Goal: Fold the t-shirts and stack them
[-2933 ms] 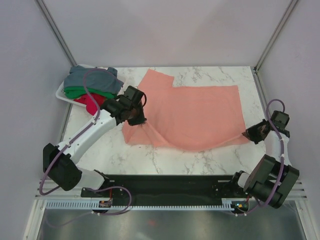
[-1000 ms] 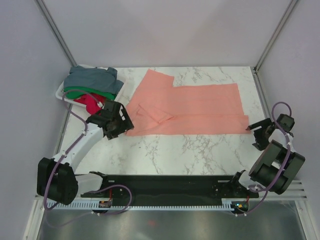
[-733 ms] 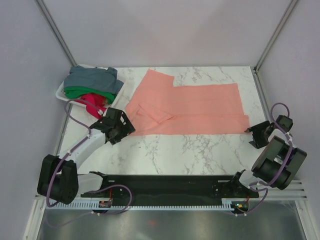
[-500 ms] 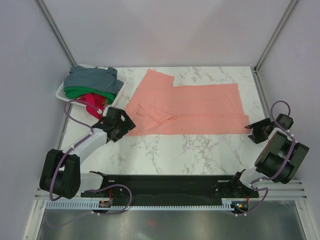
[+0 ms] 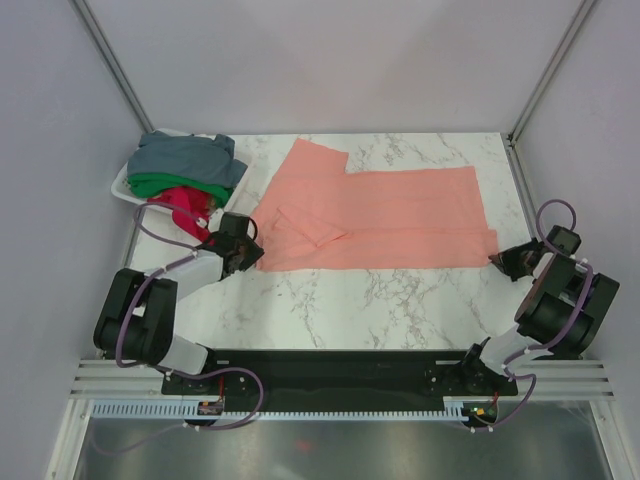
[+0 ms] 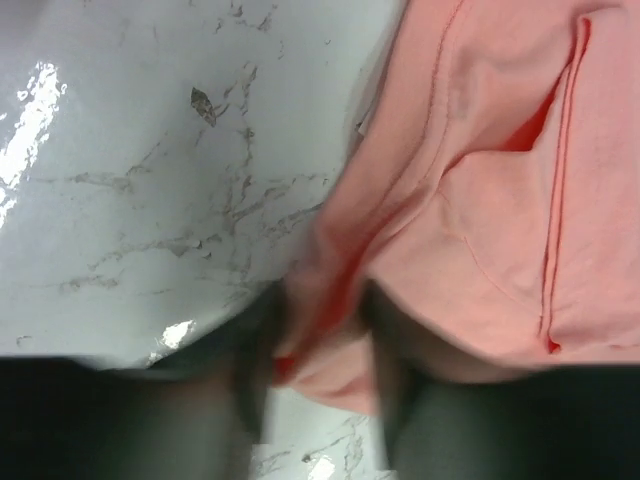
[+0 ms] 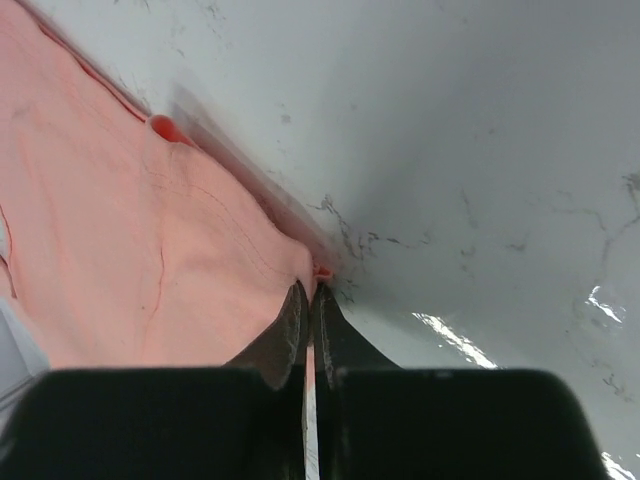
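My right gripper point(image 7: 310, 288), closed tight, pinches the salmon-pink t-shirt point(image 5: 390, 220) at the worktop's point(image 5: 400, 300) right edge. My left gripper point(image 6: 320, 322) straddles its hem; I cannot tell if it grips.

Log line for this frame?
phase: grasping near corners | left gripper: straddles salmon-pink shirt, left corner, grip unclear | right gripper: shut on right corner

A white marble surface point(image 5: 400, 300) with grey veins lies before me. A white mesh basket point(image 5: 120, 192) sits at its far left corner, and pale walls point(image 5: 330, 60) stand around.
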Motion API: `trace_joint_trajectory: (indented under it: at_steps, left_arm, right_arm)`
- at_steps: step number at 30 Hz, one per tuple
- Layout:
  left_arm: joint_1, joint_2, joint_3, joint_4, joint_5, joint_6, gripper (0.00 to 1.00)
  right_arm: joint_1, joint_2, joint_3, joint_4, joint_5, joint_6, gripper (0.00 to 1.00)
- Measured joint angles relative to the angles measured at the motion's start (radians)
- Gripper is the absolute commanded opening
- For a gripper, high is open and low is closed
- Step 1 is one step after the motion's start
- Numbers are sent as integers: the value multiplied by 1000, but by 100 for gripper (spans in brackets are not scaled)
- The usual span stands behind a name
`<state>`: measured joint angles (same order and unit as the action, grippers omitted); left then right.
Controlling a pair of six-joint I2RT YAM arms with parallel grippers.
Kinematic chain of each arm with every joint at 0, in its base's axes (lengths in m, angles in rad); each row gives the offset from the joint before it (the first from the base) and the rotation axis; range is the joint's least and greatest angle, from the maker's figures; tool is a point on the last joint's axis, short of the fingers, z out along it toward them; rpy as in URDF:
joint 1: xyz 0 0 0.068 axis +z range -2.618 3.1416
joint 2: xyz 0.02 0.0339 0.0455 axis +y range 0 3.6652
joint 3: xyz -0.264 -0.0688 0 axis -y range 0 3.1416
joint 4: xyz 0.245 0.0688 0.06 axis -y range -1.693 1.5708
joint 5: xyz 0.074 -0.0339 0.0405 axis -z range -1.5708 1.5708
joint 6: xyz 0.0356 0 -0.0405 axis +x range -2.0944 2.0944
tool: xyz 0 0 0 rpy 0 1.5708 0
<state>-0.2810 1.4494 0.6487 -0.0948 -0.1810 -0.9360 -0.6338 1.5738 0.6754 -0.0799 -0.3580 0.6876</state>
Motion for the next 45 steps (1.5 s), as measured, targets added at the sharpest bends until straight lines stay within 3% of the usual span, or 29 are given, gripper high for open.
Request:
trace_joint_trajectory:
  at_steps: [2, 3, 4, 8, 19, 28, 29, 31, 32, 35, 40, 43, 45]
  left_arm:
    - [2, 13, 0, 8, 0, -2, 15]
    - [3, 17, 0, 9, 3, 0, 3]
    - [3, 17, 0, 10, 5, -1, 2]
    - [3, -38, 0, -19, 9, 5, 2]
    - [2, -450, -67, -220, 84, 4, 2]
    - [-1, -748, -201, -461, 141, -15, 13]
    - [-11, -780, -212, -485, 143, -23, 16]
    - [-39, -821, -221, -531, 147, -48, 29]
    - [-60, -832, -222, -553, 152, -65, 47]
    - [-97, -839, -220, -595, 186, -111, 64]
    - [-103, -770, -76, -699, 159, -90, 66]
    - [-103, -641, 116, -679, 115, -6, 67]
    - [-103, -512, 259, -650, 92, 75, 73]
  right_arm:
    - [1, 2, 0, 5, -2, 0, 0]
    - [2, 2, 0, 5, -2, 0, 0]
    - [2, 0, 0, 3, -1, 0, 0]
    - [-1, -40, 0, -57, 22, -6, 0]
    - [-141, -393, -14, -305, 51, -35, 0]
    - [-314, -482, -130, -469, 39, -79, 0]
    - [-333, -493, -138, -487, 39, -84, 8]
    - [-354, -514, -145, -514, 38, -90, 39]
    - [-362, -523, -145, -520, 37, -94, 72]
    - [-372, -530, -145, -520, 18, -109, 93]
    - [-372, -530, -132, -530, 3, -115, 96]
    - [-372, -530, -121, -510, -8, -112, 95]
    - [-367, -533, -119, -488, -23, -111, 95]
